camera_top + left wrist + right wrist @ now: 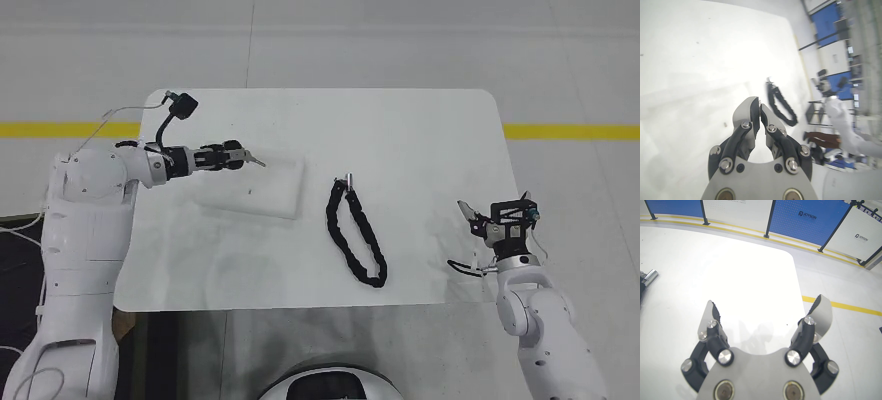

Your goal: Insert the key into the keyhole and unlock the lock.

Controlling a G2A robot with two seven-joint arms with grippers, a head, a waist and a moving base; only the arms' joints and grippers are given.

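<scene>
Where the white, round-cornered table [420, 120] spreads under both arms, a white rectangular slab [270, 190] lies on its left part. The left gripper [243, 156] hovers over the slab's far left corner, and the rest of the slab lies between that gripper and the lock. The right gripper [491, 200] hangs at the table's right edge, fingers spread wide with nothing between them, well apart from the lock. A yellow floor line [560, 131] runs behind the table.

The small silvery metal key [256, 160] is pinched between the left gripper's closed fingers. In the left wrist view it shows as a thin metal edge between the black pads [754, 111]. Its free tip sticks out past the fingertips, and its long axis runs roughly along the table's length, pointing right toward the lock.

The black sleeved chain lock [355, 232] lies flat near the table's middle, folded into a narrow loop. Its long axis runs from the far side toward the near edge, slanting right at the near end. The lock's shiny silver cylinder end [345, 182] sits at the loop's far end, pointing away from the robot.
</scene>
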